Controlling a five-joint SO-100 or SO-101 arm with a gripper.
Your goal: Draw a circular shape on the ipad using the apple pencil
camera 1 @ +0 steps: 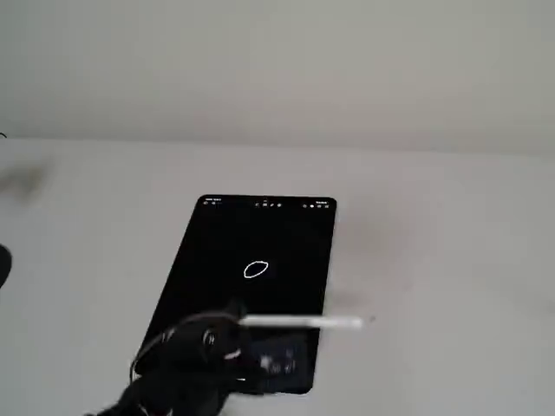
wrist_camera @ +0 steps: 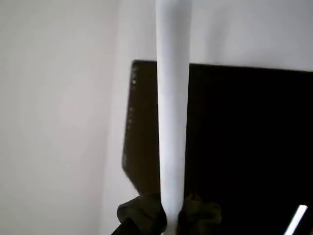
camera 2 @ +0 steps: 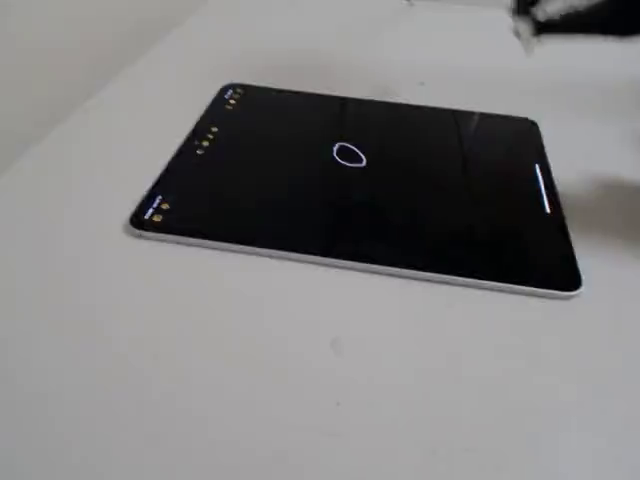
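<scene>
The ipad (camera 1: pixel 260 234) lies flat on the white table, its black screen on, with toolbar icons along the far short edge in a fixed view. A small white circular shape (camera 1: pixel 255 269) (camera 2: pixel 348 154) shows near the screen's middle. My gripper (camera 1: pixel 227 340) (wrist_camera: pixel 170 215) is over the ipad's near end, shut on the apple pencil (camera 1: pixel 303 322) (wrist_camera: pixel 172 117). The pencil lies nearly level, stretching right, and its back end reaches just past the ipad's right edge. I cannot tell whether the tip touches the screen. In the wrist view the dark fingers (wrist_camera: pixel 142 215) clamp it on both sides.
White table (camera 2: pixel 330 380) surrounds the ipad (camera 2: pixel 400 220) on every side, backed by a pale wall (camera 1: pixel 277 61). A dark blurred part of the arm (camera 2: pixel 580 15) sits at the top right of a fixed view. A thin white streak (camera 2: pixel 543 188) shows on the screen.
</scene>
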